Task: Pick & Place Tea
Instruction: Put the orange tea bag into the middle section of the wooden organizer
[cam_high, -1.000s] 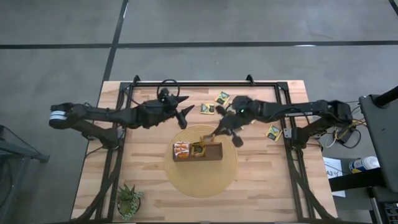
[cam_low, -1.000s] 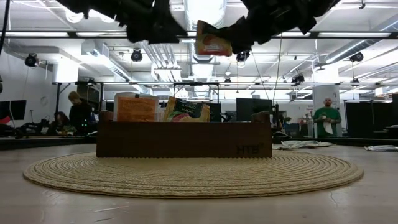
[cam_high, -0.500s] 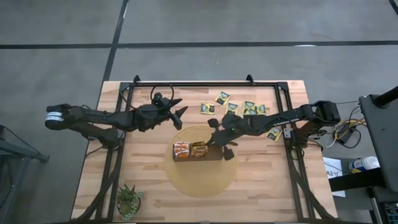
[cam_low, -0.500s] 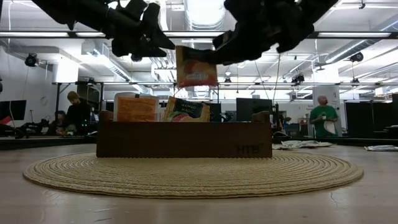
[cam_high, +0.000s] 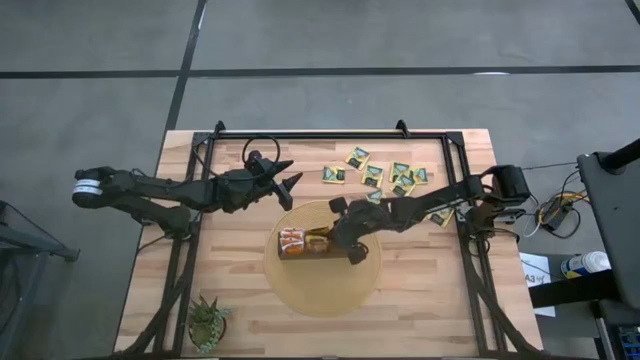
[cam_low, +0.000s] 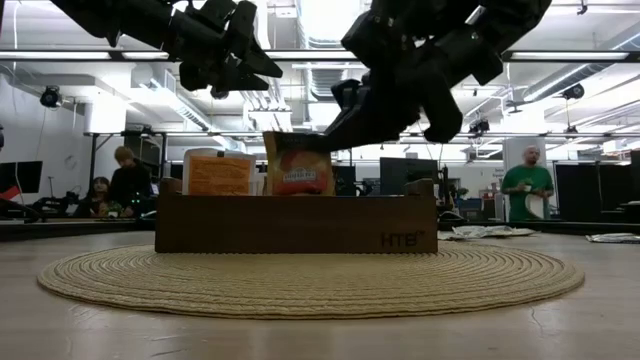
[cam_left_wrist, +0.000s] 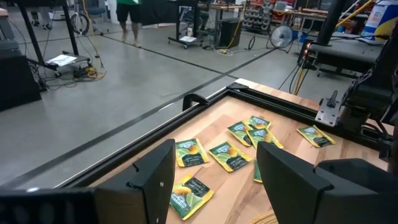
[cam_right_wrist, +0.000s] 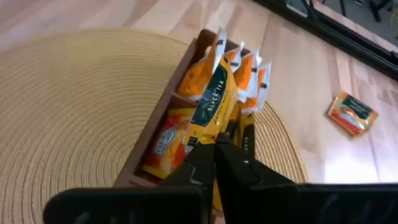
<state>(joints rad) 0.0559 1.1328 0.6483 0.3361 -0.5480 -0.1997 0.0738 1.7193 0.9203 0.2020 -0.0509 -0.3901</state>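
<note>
The right arm stretches low across the table with its gripper (cam_high: 345, 236) over the wooden box (cam_high: 318, 242), fingers pinched tight on a tea sachet (cam_right_wrist: 210, 102) whose edge reads "BLACK TEA"; from table height that sachet (cam_low: 298, 164) stands upright with its lower part down inside the box (cam_low: 296, 223), near the middle. Past the fingers, the right wrist camera shows a row of orange sachets (cam_right_wrist: 249, 73) standing in the far end of the box (cam_right_wrist: 163, 111) and another sachet (cam_right_wrist: 166, 143) in the compartment beside the held one. The left arm waits raised above the table behind and to the left of the box, its gripper (cam_high: 285, 176) with fingers spread wide and nothing between them; its own camera looks through that gap at loose green-and-yellow sachets (cam_left_wrist: 229, 155) lying flat on the boards. In the overhead view these loose sachets (cam_high: 400, 176) are scattered behind the box and out to its right. The box sits on a round woven mat (cam_high: 322, 295) on the pale wooden table (cam_high: 430, 300), and a small green plant (cam_high: 207, 320) stands well apart from it at the near left corner. Beyond the table is a workshop with ceiling lights, where a person in a green top (cam_low: 525, 188) stands at the right and two people (cam_low: 115, 180) are at the left.
</note>
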